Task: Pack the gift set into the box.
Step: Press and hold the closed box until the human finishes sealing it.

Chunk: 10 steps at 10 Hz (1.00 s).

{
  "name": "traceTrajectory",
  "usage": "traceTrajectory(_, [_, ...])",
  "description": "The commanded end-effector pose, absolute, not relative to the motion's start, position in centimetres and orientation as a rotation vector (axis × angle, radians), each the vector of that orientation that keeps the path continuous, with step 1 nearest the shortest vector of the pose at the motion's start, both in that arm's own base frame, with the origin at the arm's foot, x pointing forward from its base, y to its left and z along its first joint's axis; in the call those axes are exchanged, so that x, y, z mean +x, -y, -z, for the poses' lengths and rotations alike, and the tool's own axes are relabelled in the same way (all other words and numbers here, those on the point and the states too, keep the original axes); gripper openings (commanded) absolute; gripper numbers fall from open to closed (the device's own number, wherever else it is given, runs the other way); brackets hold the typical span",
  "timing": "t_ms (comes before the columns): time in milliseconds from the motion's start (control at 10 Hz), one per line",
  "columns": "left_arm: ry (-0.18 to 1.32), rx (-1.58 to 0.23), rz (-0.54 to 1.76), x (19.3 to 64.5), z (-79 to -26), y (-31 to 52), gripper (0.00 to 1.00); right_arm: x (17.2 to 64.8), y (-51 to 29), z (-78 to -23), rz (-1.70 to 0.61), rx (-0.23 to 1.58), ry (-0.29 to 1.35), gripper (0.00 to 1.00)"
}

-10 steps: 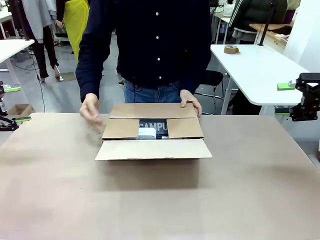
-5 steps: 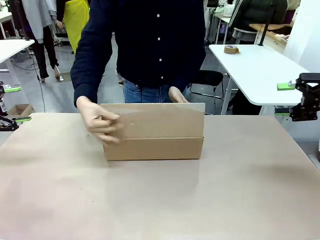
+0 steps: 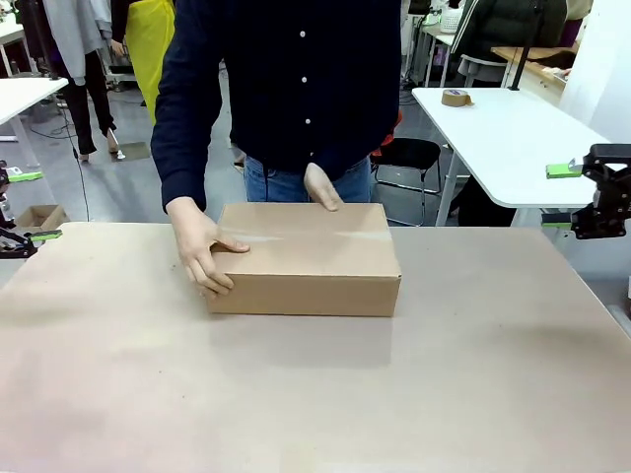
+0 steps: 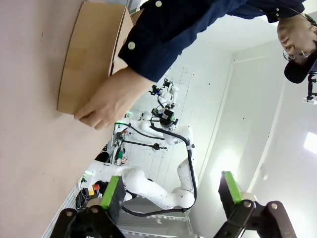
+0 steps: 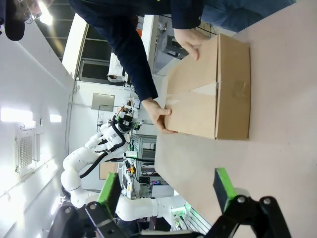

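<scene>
The box point(image 3: 306, 261) lies on the brown table point(image 3: 315, 394), mid-table on the person's side, with its flaps folded down flat. One hand point(image 3: 202, 251) of the person presses its left end and the other hand point(image 3: 323, 185) rests at its far edge. The gift set is hidden inside. My left gripper point(image 3: 35, 207) hangs open at the table's left edge, far from the box. At the right edge my right gripper point(image 3: 560, 197) is open too. In the left wrist view the open gripper point(image 4: 171, 193) faces the box point(image 4: 91, 54). In the right wrist view the open gripper point(image 5: 166, 191) faces the box point(image 5: 213, 94).
A white table point(image 3: 513, 138) with a tape roll point(image 3: 455, 97) stands at the back right, and a black chair point(image 3: 414, 158) stands beside the person. A small carton point(image 3: 35, 217) sits on the floor at the left. The person stands close against the far edge.
A second ago the flaps were open and the pouch showed inside. The person folded the flaps down, and the box is now closed under both hands. Neither gripper moved.
</scene>
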State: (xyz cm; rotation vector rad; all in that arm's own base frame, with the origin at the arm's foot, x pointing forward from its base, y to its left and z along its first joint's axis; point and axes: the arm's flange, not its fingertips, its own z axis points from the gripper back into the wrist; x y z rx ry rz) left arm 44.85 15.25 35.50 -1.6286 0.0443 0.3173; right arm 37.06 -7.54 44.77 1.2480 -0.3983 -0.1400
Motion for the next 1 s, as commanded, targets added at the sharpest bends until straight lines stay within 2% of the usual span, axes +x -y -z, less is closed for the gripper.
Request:
traceTrajectory(0, [-0.037, -1.634, -0.295, 44.33, -35.53, -15.19, 1.0, 37.25, 7.41, -44.76, 0.13, 1.27, 0.424, 1.0])
traceTrajectory(900, [-0.044, -1.629, -0.317, 44.85, -35.5, -15.25, 1.0, 37.25, 7.41, -44.76, 0.13, 1.27, 0.424, 1.0])
